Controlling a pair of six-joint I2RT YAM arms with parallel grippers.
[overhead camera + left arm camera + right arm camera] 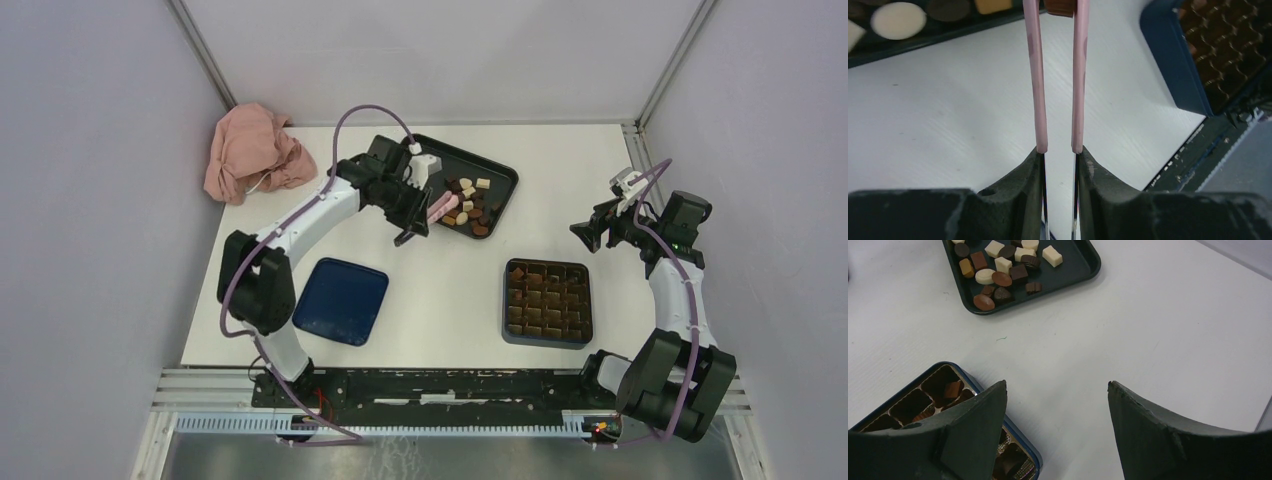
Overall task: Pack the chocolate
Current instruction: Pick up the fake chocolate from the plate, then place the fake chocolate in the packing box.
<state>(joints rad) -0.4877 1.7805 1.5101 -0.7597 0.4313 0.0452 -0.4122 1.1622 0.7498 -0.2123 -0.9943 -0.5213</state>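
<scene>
while the left jaws are clamped on the handle end of the pink tongs [1040, 75], the tong tips reach over the near edge of the tray [505, 175]. a brown bit shows between the tips at the very top of the left wrist view, likely a pinched piece, though the frame cuts it off

right jaws spread wide, nothing between them, held well to the right of the tray

the chocolate [468, 205]: dark, tan and cream pieces lying loose toward the tray's near end. a few sit in cells of the box [547, 302], near-right of the tray and well apart from it on the white worktop [450, 300]

step in hand, by my reading: lift one piece off the tray and carry it to the box. to do it well:
- keep the squeeze even, so the tongs neither splay nor crush
- rise straight up, clear of the tray rim, before swinging
- pick an empty cell, lower the tips into it, then ease off

views:
- top view alone gives the layout: blue lid [341, 300] near-left of the tray, pink cloth [255, 150] to its left. tong tips are too small there to read
- left wrist view alone shows the two tong arms nearly parallel with a narrow gap, and the grip at the handle
- right wrist view alone separates single pieces on the tray and shows which near cells are filled
</scene>
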